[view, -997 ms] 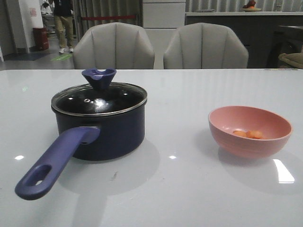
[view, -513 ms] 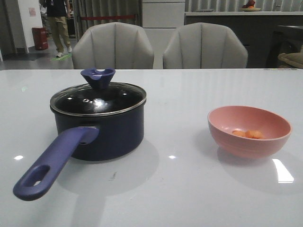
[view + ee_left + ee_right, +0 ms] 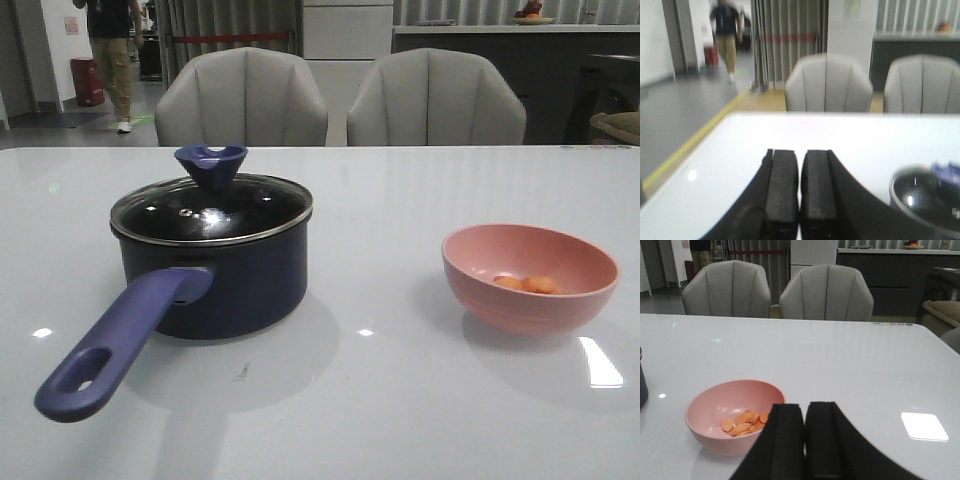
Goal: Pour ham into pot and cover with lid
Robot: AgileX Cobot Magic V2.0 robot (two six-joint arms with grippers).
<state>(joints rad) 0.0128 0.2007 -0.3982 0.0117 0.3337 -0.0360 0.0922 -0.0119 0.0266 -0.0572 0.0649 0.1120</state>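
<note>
The navy pot [image 3: 215,275] stands at the left of the white table, its periwinkle handle [image 3: 115,345] pointing toward the front. The glass lid [image 3: 210,210] with its blue knob [image 3: 210,163] sits on the pot; both show blurred in the left wrist view [image 3: 927,192]. The ham [image 3: 525,284] lies as several orange slices in the pink bowl [image 3: 530,278] at the right, also in the right wrist view [image 3: 745,423]. My left gripper [image 3: 800,157] is shut and empty, left of the pot. My right gripper [image 3: 805,410] is shut and empty, beside the bowl [image 3: 735,415].
Two grey chairs [image 3: 240,100] [image 3: 435,98] stand behind the table's far edge. A person [image 3: 110,50] walks in the far left background. Bright light reflections lie on the tabletop [image 3: 600,362].
The front view has shifted slightly; pot, lid and bowl stay where they were. The person in the background has walked on.
</note>
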